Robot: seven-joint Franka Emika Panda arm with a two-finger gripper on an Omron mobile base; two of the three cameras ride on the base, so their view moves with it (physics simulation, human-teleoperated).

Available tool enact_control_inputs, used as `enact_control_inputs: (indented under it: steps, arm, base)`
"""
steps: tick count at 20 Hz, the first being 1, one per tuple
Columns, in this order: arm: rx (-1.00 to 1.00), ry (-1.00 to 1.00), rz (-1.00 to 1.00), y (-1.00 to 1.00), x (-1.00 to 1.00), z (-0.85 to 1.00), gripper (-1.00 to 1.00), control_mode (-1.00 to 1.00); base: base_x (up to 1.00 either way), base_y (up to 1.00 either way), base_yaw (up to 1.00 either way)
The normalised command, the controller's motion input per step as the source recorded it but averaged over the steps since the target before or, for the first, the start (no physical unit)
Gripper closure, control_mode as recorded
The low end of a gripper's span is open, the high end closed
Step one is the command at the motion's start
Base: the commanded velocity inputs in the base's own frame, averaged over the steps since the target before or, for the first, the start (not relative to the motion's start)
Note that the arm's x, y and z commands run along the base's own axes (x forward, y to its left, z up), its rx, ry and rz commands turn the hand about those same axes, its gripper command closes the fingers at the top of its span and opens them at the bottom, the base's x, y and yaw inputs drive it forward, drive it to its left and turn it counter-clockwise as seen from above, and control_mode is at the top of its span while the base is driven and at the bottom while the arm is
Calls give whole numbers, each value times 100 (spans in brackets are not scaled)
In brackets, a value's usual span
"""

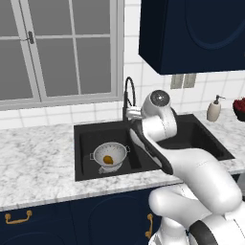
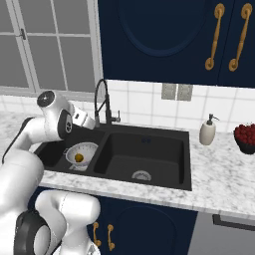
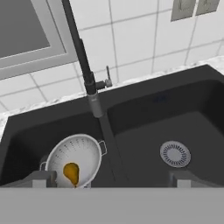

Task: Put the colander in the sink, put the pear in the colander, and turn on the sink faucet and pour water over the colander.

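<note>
Kitchen wall of white tile, a grey-framed window [image 1: 57,50] sitting to the left and navy upper cabinets [image 2: 164,37] hanging above; a grey-white marble desk [image 1: 33,162] is running along under them. A black double-basin sink [image 2: 185,164] is sitting sunk into the desk.

The colander [image 1: 110,156] is standing upright in the left basin, white and perforated, its small side handles showing. The pear [image 1: 108,159] is lying inside the colander, golden-brown, resting on the bowl's bottom. In the hand view the colander [image 3: 75,159] is sitting at lower left with the pear [image 3: 71,172] in it, and the right basin's round silver drain [image 3: 175,153] is showing bare.

The sink faucet [image 2: 102,102] is rising from the back edge at the divide between the basins, black gooseneck, its small side lever [image 3: 106,80] sticking out to the right in the hand view. The spout end is hanging over the divider between the basins, just beside the colander, not over it.

The arm is reaching over the sink's front, its hand close to the faucet. The gripper [image 3: 109,178] is hovering above the basins with jaws spread wide, pinching nothing, one tip over the colander's side and the other over the right basin.

A white soap dispenser [image 2: 207,131] is standing on the desk right of the sink, and a dark bowl of red fruit [image 2: 245,138] is sitting beyond it.
</note>
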Motion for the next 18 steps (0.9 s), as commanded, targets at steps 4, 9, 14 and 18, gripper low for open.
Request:
enact_control_inputs:
  steps: [4,9,14,18]
  arm:
    - [0,-5,1,-7,58,9,-100,-100]
    - [0,0,2,-8,76,19,-100,-100]
    - [0,0,4,0,51,1,-100,-100]
    - [0,0,3,0,33,0,-100,-100]
  base:
    - [0,0,0]
    - [0,0,0]
    - [0,0,0]
    - [0,0,0]
